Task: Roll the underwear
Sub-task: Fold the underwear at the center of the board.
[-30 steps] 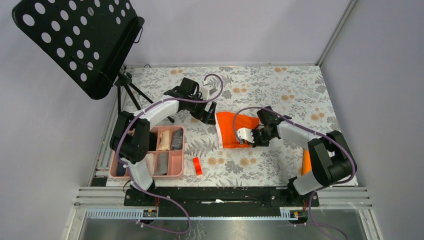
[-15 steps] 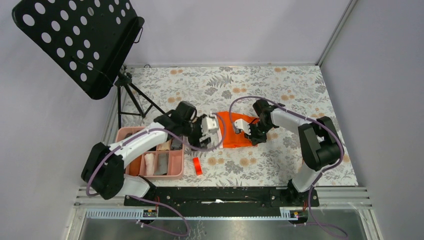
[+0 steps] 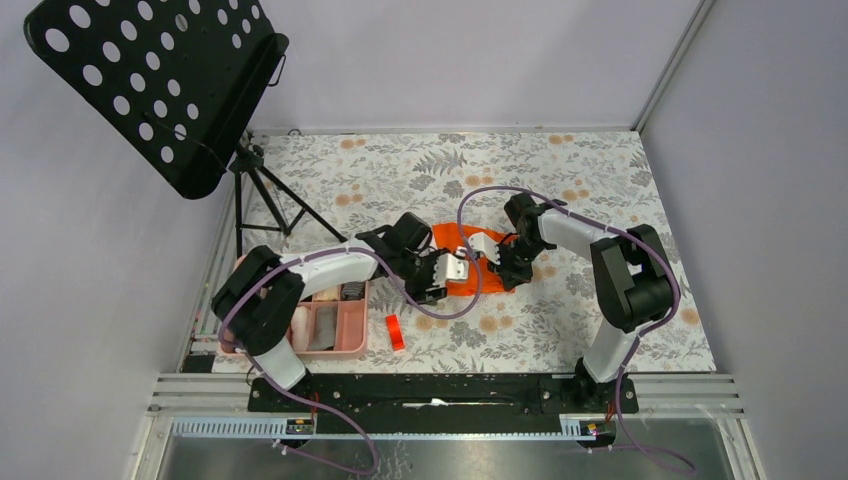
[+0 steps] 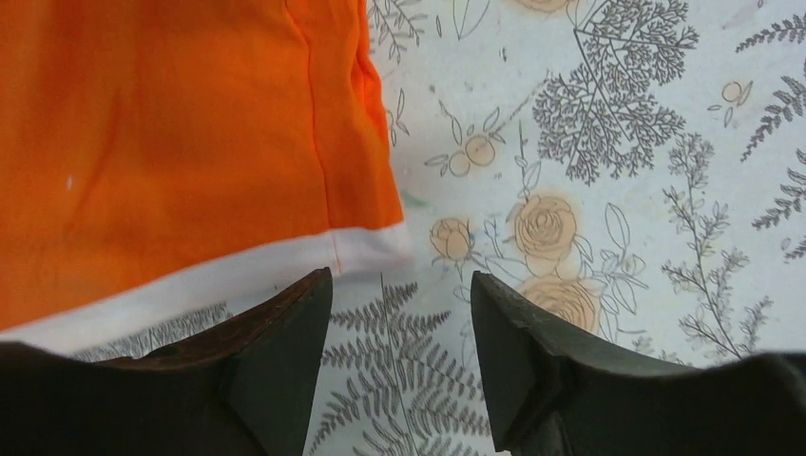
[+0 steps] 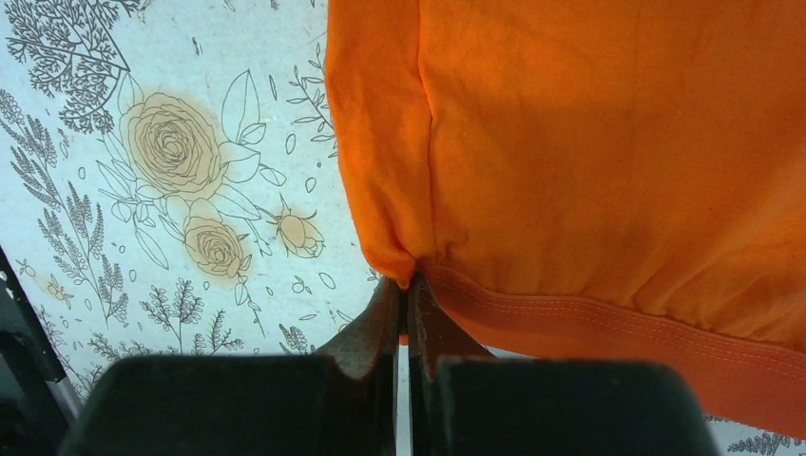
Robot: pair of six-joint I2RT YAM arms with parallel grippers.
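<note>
**Orange underwear, mid-table**

Item: underwear [image 5: 608, 142], orange with a white band, on the floral table [image 3: 600, 180] near its centre. Right gripper [image 5: 404, 290] is clamped on the stitched hem, the cloth puckered at the pinch. Left gripper [image 4: 399, 285] is at the band's corner, jaws parted, nothing between them. Tray [image 3: 362, 320] sits at left, with a red block [image 3: 393, 331] beside it.

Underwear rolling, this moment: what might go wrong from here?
1. The left gripper is open with the white waistband corner just ahead of its jaws, not between them; closing here may catch only the tablecloth.
2. The right gripper pinches a small fold at the hem of the orange underwear; a pull might slip it free.
3. In the top view both grippers sit close together, so they might bump.
</note>
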